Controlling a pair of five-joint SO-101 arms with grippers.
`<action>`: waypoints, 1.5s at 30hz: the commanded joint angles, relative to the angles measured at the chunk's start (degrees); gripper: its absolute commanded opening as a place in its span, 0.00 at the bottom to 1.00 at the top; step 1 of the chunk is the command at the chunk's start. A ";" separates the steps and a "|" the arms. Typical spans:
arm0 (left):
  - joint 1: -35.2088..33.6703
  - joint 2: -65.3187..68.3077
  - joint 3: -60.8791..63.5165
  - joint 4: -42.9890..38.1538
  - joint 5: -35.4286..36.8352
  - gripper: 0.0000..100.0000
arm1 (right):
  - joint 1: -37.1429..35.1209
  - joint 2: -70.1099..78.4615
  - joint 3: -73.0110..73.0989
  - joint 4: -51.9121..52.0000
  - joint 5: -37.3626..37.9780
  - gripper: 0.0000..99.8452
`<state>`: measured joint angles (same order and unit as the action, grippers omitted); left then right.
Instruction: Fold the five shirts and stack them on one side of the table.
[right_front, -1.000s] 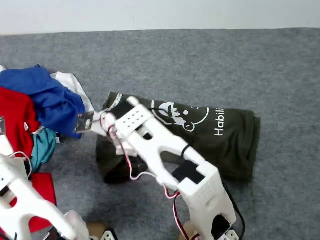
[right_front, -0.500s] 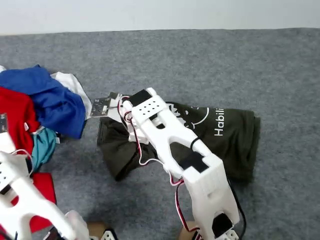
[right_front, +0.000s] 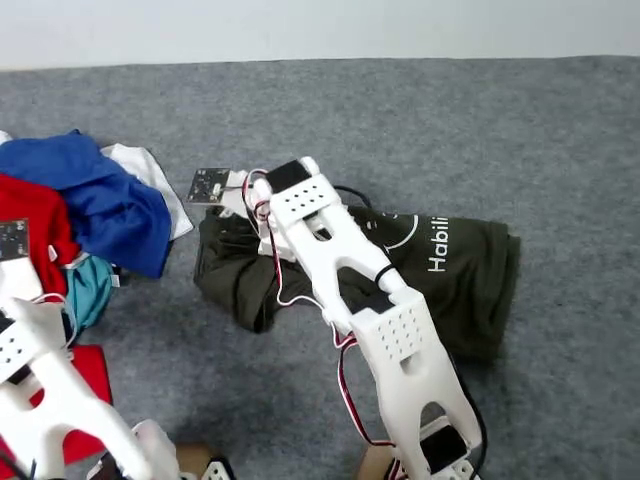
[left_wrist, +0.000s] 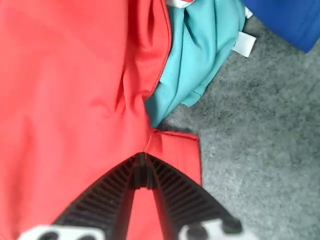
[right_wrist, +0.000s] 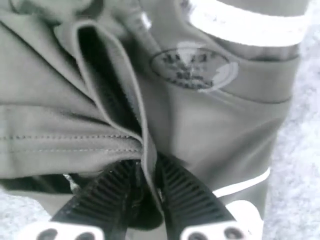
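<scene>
A dark green shirt (right_front: 460, 270) with white print lies across the middle of the grey table, its left part bunched up. My right gripper (right_front: 238, 212) is at that bunched end, shut on a fold of the dark green shirt (right_wrist: 210, 115), with the cloth pinched between the black fingers of the right gripper (right_wrist: 146, 172). At the left edge is a pile of a red shirt (right_front: 30, 225), a blue shirt (right_front: 100, 200), a teal shirt (right_front: 85, 290) and a white shirt (right_front: 150, 175). My left gripper (left_wrist: 142, 167) is shut, tips together over the red shirt (left_wrist: 65, 100).
The grey felt table (right_front: 450, 130) stretches bare behind and to the right of the green shirt. The teal shirt (left_wrist: 200, 55) and a corner of the blue shirt (left_wrist: 285, 20) lie beside the red one. The left arm (right_front: 40, 390) stands at the near left corner.
My right gripper has moved toward the far side of the table, pulling the green shirt's left part with it and bunching it. The left arm has shifted slightly.
</scene>
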<state>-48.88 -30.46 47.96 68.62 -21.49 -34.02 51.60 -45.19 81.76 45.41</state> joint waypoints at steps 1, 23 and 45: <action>0.35 -1.41 0.22 -2.37 0.00 0.00 | 1.98 1.01 -8.26 3.47 0.53 0.01; 4.66 -1.32 0.40 -3.87 0.00 0.00 | 3.65 6.99 -31.74 20.79 -3.52 0.16; 4.75 -1.32 0.40 -3.96 0.00 0.00 | 4.18 11.65 -34.11 20.70 -3.43 0.16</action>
<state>-44.40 -30.46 48.66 65.80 -21.49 -27.52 66.11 -76.13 100.31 42.51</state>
